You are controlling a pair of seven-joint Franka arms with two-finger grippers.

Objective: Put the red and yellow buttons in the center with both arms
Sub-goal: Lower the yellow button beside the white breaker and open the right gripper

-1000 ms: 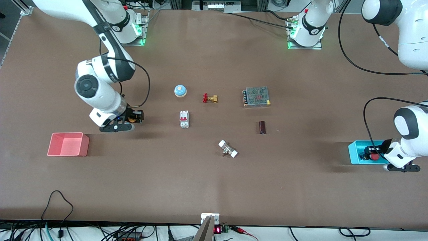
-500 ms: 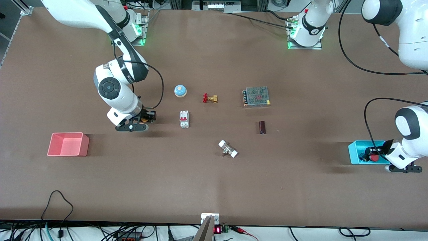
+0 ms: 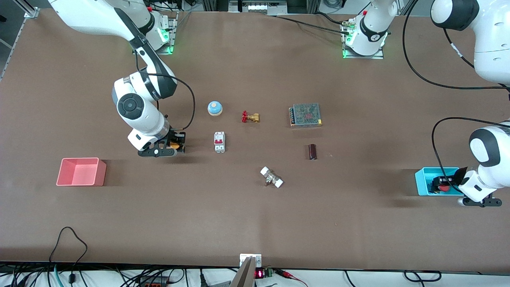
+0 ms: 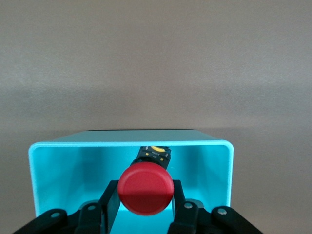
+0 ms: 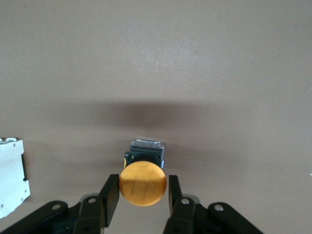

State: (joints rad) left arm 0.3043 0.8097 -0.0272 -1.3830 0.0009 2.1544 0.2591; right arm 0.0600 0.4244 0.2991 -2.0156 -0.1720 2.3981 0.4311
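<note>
The yellow button has an orange-yellow cap on a black body. It stands on the brown tabletop beside the white breaker, toward the right arm's end. My right gripper straddles it; the fingers stand slightly apart from the cap, with table showing in the gap. The red button is in the light blue bin at the left arm's end. My left gripper is part open around its red cap, just over the bin's floor.
A pink bin stands at the right arm's end. Mid-table are a blue-and-white bell, a brass valve, a white breaker, a mesh-topped power supply, a dark cylinder and a silver fitting.
My right arm carried the yellow button toward the table's middle, then sank a little and stopped beside the breaker. My left gripper stayed at the blue bin with only a slight shift.
</note>
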